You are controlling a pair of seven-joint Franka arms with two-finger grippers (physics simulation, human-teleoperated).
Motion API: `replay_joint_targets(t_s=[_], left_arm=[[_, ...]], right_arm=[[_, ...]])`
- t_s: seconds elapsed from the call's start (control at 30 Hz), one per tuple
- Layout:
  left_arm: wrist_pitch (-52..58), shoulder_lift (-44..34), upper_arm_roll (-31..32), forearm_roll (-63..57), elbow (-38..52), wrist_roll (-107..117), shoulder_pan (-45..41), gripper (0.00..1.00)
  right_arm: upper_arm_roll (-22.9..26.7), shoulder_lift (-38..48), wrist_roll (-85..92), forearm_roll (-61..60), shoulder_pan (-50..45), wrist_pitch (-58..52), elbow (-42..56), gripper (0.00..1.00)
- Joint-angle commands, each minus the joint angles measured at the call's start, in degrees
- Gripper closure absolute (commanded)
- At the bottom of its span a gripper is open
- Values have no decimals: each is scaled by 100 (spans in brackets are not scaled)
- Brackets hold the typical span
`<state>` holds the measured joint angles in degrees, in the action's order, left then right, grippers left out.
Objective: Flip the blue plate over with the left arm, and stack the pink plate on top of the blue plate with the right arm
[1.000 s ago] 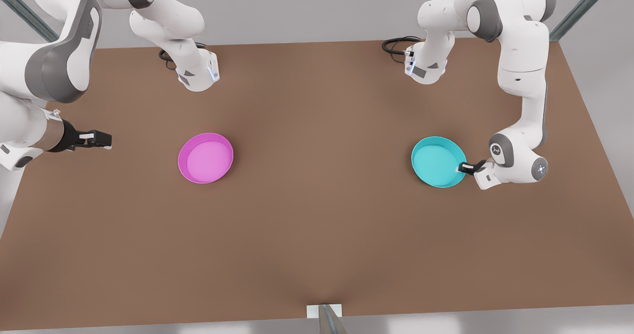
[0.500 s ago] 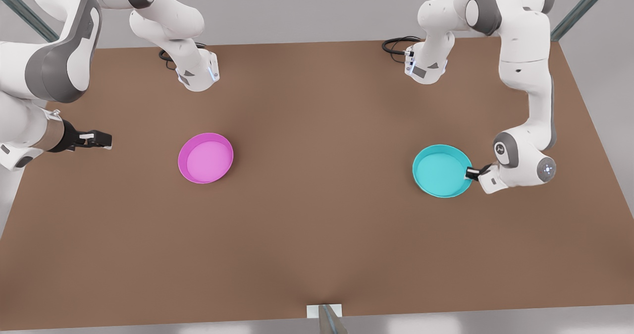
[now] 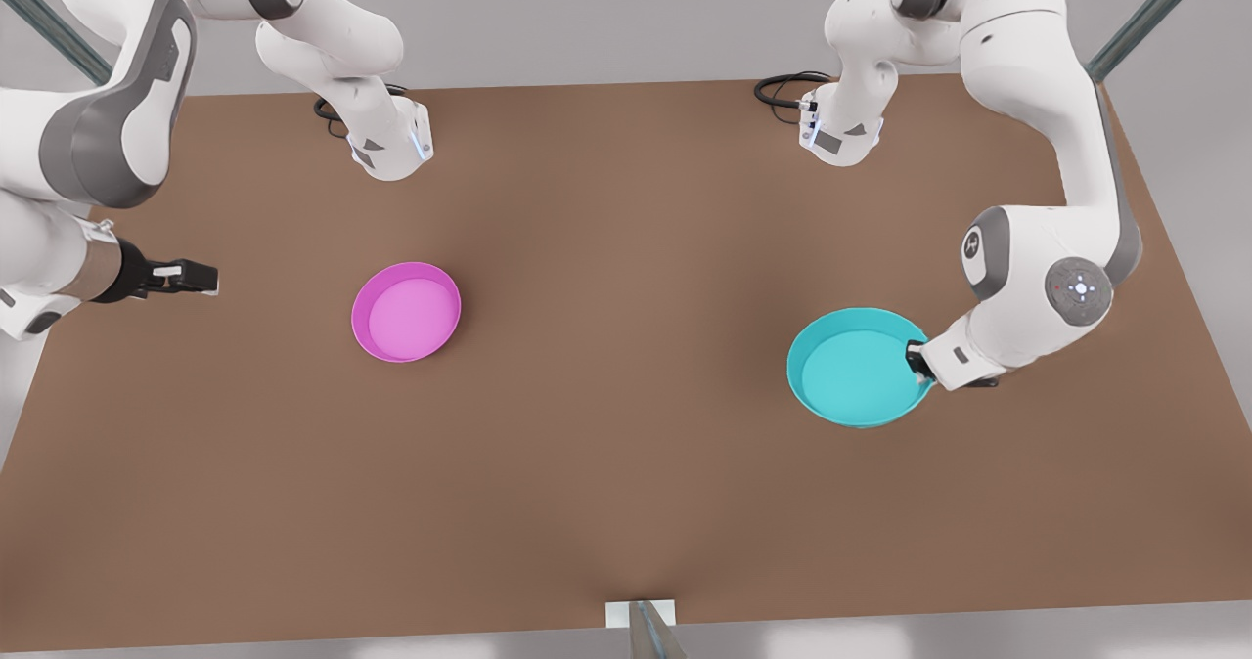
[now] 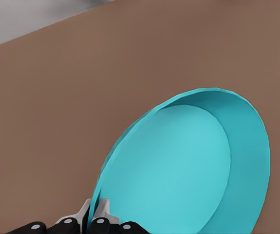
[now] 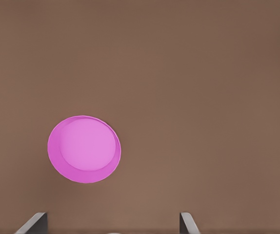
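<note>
Two L gripper [image 3: 916, 361] fingers [image 4: 99, 214] pinch blue plate [image 3: 856, 370] rim, tips hidden.

A plain brown table [image 3: 626, 444] spans the scene. Black cables [image 3: 782, 87] lie coiled at its far edge, and a small white bracket [image 3: 641, 613] sits at its near edge.

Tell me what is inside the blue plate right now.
The blue plate holds nothing on its bare floor. The left gripper pinches its rim, one of its fingers reaching just inside. The part beneath the fingers is hidden.
</note>
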<state>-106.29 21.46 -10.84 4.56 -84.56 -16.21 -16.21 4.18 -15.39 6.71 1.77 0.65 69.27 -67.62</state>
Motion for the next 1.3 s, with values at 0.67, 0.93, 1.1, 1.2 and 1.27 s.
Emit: replay_joint_targets(t_s=[0.67, 0.93, 1.1, 1.2, 1.27], left_arm=[[-102, 3716, -5201, -701, 1741, 7377, -6500, 79], [-1482, 4463, -5499, -1888, 827, 9495, -7440, 79], [-1465, 4445, -5113, -3734, 248, 12246, -7941, 79], [-1377, 4463, -4875, -3953, 124, 12853, -8108, 79], [-1394, 4612, -4788, -4323, 124, 13460, -8108, 79]], right_arm=[[4, -8, 50, -203, 146, -54, -50, 0], [4, -8, 50, -326, 225, -98, -85, 0], [4, -8, 50, -361, 252, -98, -85, 0], [4, -8, 50, -370, 252, -98, -85, 0], [4, -8, 50, -370, 260, -106, -76, 0]])
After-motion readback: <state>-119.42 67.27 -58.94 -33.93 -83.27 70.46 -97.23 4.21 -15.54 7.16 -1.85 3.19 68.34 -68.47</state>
